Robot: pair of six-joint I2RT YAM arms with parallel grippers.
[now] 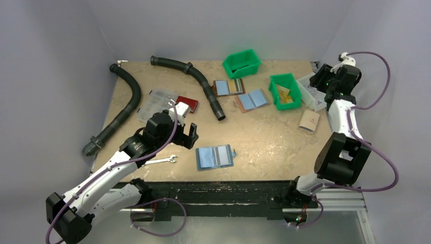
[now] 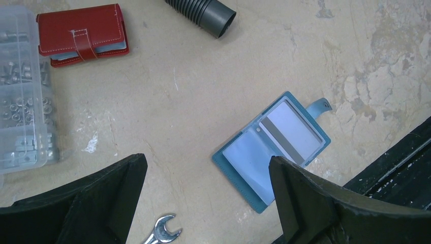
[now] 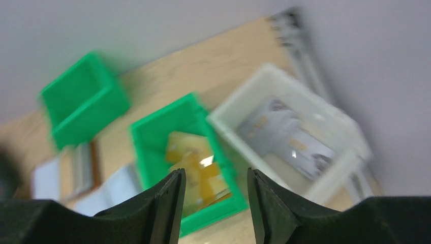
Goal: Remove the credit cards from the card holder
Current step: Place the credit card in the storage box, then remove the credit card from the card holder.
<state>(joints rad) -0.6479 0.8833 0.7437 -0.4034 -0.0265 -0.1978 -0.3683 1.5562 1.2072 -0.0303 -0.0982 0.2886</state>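
The card holder (image 1: 215, 156) lies open and flat near the table's front edge, dark blue with a snap tab and light-blue pockets. In the left wrist view the card holder (image 2: 254, 162) shows a white card with a dark stripe (image 2: 292, 129) in its right pocket. My left gripper (image 1: 185, 134) is open and empty, hovering just left of the holder; in its own view the gripper (image 2: 206, 168) has its right finger (image 2: 305, 198) over the holder's near corner. My right gripper (image 1: 328, 84) is open and empty, raised at the far right; its view (image 3: 216, 175) is blurred.
A red wallet (image 1: 187, 103), a clear parts box (image 1: 155, 101) and a wrench (image 1: 162, 160) lie by the left arm. Two black hoses (image 1: 203, 84) lie at the back. Two brown-backed holders (image 1: 252, 100), two green bins (image 1: 283, 91) and a white bin (image 1: 310, 91) stand back right.
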